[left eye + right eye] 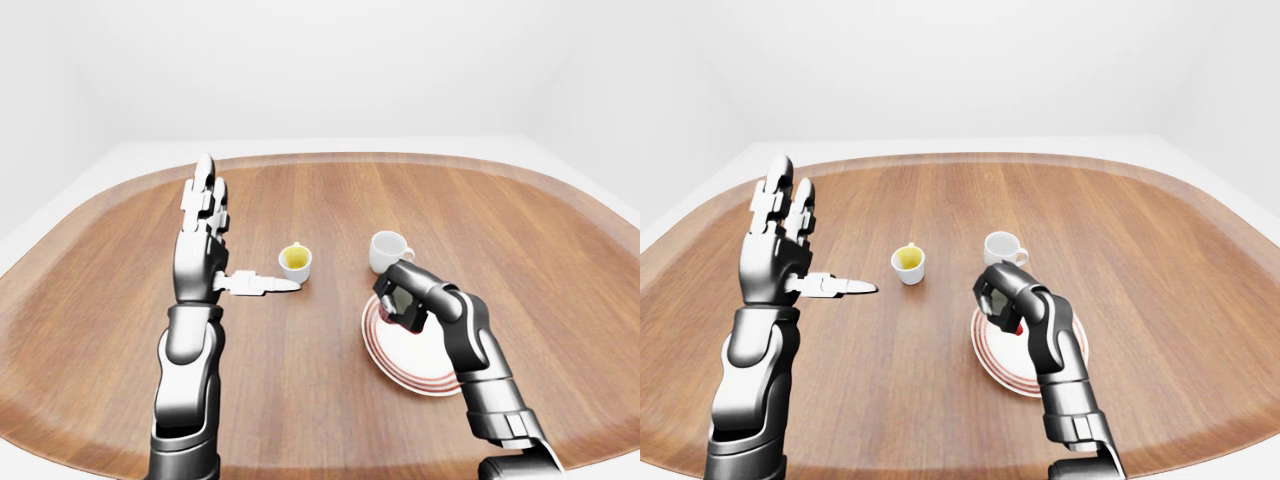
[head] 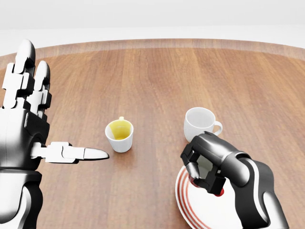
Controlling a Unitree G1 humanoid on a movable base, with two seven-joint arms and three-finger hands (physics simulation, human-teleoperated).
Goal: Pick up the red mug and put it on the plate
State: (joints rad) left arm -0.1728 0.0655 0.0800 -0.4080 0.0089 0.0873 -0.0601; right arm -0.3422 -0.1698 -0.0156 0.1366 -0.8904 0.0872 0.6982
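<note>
The red mug [image 2: 219, 192] is almost wholly hidden inside my right hand [image 2: 204, 172]; only small red patches show between the fingers. That hand is shut on it and holds it over the left part of the white plate with red rings [image 1: 425, 372], at the lower right of the head view. I cannot tell whether the mug touches the plate. My left hand [image 2: 45, 117] is open and empty, raised upright at the left, fingers up and thumb pointing right.
A white mug [image 2: 200, 121] stands just above the plate, close to my right hand. A small white cup with a yellow inside [image 2: 119, 135] stands right of my left thumb tip. The wooden table [image 1: 330, 195] has a rounded rim.
</note>
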